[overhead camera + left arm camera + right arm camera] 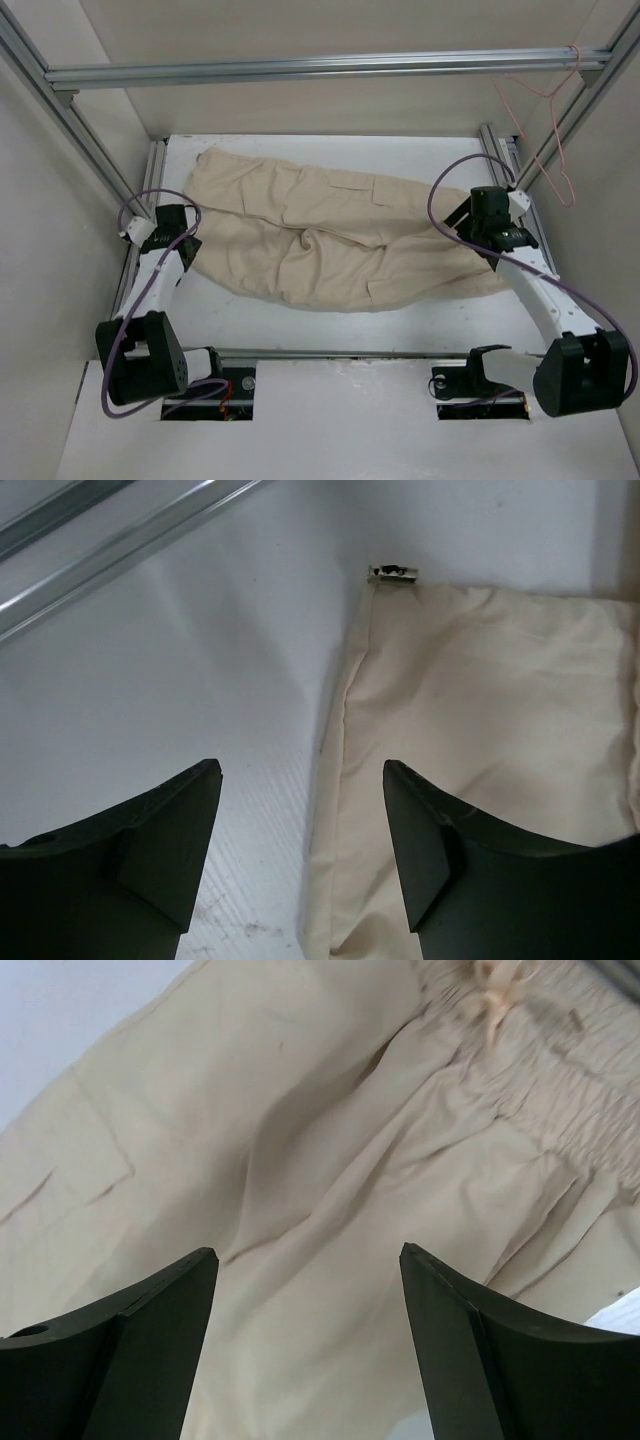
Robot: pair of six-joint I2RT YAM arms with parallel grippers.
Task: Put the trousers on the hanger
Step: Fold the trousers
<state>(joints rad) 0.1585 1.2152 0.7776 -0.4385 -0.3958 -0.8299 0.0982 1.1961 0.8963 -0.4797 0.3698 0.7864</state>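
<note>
Beige trousers [330, 240] lay ungrasped mid-frame; left gripper [302, 770] and right gripper [308, 1250], jaws wide, likely needed a hold first.

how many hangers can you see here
1. The hanger hangs from the frame rail at the far right corner, clear of the trousers. Another could lie hidden under the trousers, but none shows.

White table [250, 325] — aluminium frame [300, 68]
</note>
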